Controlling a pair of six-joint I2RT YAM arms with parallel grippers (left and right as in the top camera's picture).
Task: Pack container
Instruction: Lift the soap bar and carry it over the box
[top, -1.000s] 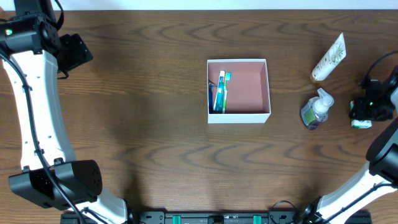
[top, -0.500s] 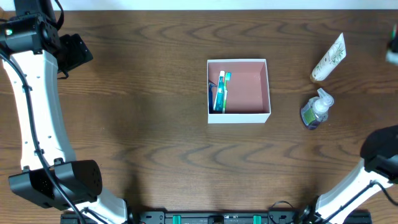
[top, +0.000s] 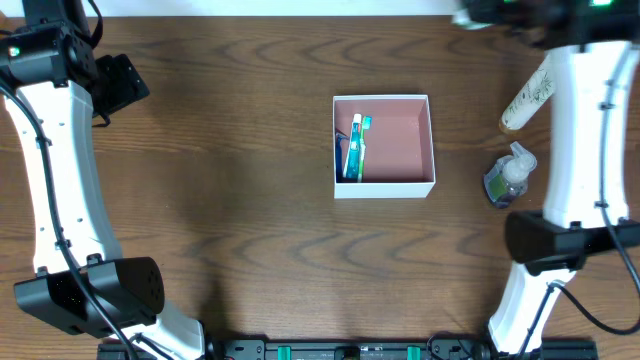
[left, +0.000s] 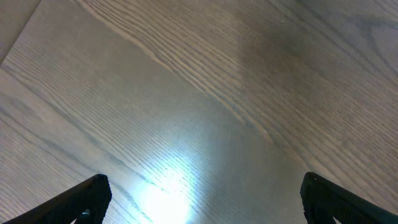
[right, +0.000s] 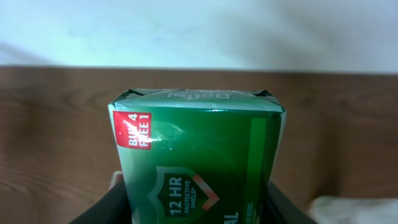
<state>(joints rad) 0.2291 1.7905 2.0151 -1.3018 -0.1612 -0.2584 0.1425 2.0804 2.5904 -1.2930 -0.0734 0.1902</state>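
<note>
The surface (top: 230, 200) is dark brown wood with long wavy grain. It runs from the arm bases at the near edge out to a pale wall strip (top: 300, 7) along the far edge. The container (top: 383, 189) sits flat about mid-surface, open side up. Being square it has no long axis, and its white walls run parallel to the surface's edges. Inside, a teal toothbrush pack (top: 355, 148) lies against the left wall, lengthwise near to far, on the pink-brown floor. To the container's right stands a pump bottle (top: 508, 176), and farther back a pale tube (top: 530, 93) stands on its cap. Toward the far left, the left jaws hang wide apart over the wood, with the dark fingers (left: 87, 199) at the wrist view's lower corners. Out by the far edge, the right jaws are clamped on a green box (right: 196, 143) printed "12 HR".
</note>
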